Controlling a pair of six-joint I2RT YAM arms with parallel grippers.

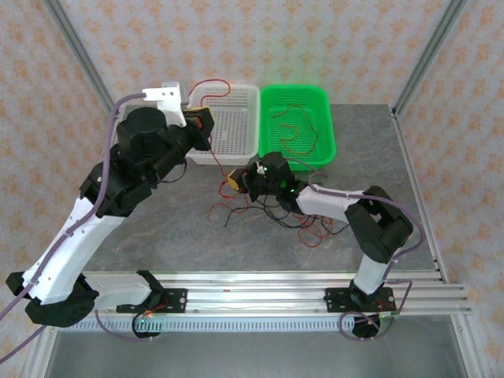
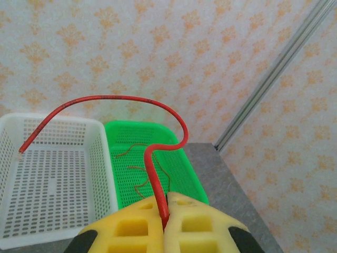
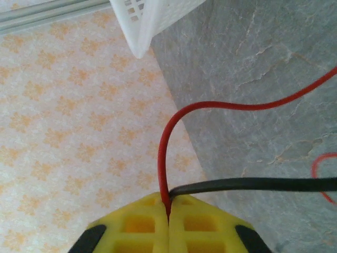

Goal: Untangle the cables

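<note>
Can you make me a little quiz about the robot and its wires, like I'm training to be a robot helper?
1. True or false: the left tool is pinching a red cable.
2. What colour is the basket with thin wires lying inside? A) white B) green C) blue
3. Which two colours are the cables that run into the shut right tool?
Key: 1 true. 2 B. 3 red and black.
</note>
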